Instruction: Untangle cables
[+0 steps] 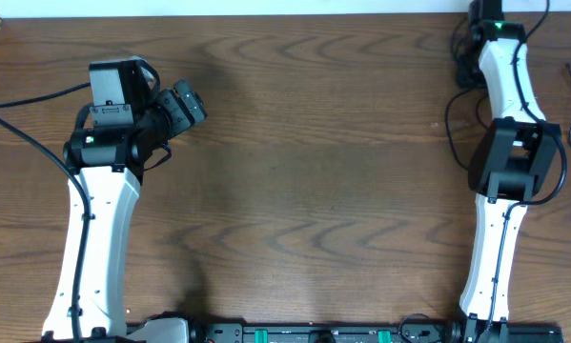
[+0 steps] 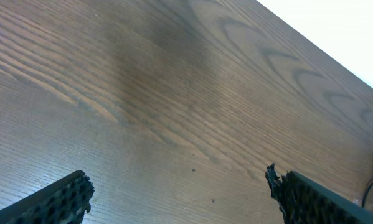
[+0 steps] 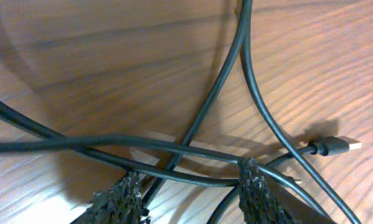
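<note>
Right pincer (image 3: pixel 190 170) straddles crossed black cables (image 3: pixel 185 147) on table (image 3: pixel 111 50)

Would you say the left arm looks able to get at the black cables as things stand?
Probably not: the left arm's fingers stand open over the table's left side, while the cables lie at its far right, between the right arm's fingers.

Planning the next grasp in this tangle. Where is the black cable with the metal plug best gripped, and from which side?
Probably the black collar behind the metal plug, from above, jaws straddling it. That end lies flat on the table, just past the crossing cables.
</note>
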Controlling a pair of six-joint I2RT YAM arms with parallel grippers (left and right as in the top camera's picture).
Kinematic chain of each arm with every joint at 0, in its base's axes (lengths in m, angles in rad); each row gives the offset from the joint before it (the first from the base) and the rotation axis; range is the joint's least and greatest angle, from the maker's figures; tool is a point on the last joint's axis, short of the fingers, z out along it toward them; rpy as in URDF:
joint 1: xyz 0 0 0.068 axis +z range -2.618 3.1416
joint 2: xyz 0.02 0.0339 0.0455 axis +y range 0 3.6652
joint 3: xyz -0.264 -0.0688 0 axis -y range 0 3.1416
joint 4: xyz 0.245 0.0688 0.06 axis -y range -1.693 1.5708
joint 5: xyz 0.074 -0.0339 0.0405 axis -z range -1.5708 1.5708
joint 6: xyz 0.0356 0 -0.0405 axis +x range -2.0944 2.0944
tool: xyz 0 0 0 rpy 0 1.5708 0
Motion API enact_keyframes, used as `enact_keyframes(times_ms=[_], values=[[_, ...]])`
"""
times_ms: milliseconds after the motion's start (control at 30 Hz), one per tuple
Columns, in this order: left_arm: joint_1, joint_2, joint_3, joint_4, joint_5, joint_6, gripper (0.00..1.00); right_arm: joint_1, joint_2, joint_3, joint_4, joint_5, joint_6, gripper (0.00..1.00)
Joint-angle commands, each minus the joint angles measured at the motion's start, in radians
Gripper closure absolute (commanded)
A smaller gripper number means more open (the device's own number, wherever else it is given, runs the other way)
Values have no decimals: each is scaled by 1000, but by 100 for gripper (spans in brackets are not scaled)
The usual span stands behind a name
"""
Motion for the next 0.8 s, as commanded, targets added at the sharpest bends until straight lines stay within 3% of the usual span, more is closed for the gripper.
enact_keyframes(times_ms=[0, 200, 467, 633, 767], values=[[2, 6, 0, 4, -10, 13, 4, -49, 18, -5, 11, 65, 51, 53], [2, 6, 0, 12, -10, 13, 4, -116, 18, -5, 3, -63, 51, 54], [2, 6, 0, 27, -10, 13, 4, -118, 16, 60, -50, -283, -54, 53], [3, 6, 0, 57, -10, 44, 4, -113, 3, 246, -181, -386, -54, 43], [3, 6, 0, 85, -10, 120, 4, -113, -40, 428, -305, -425, -55, 24]])
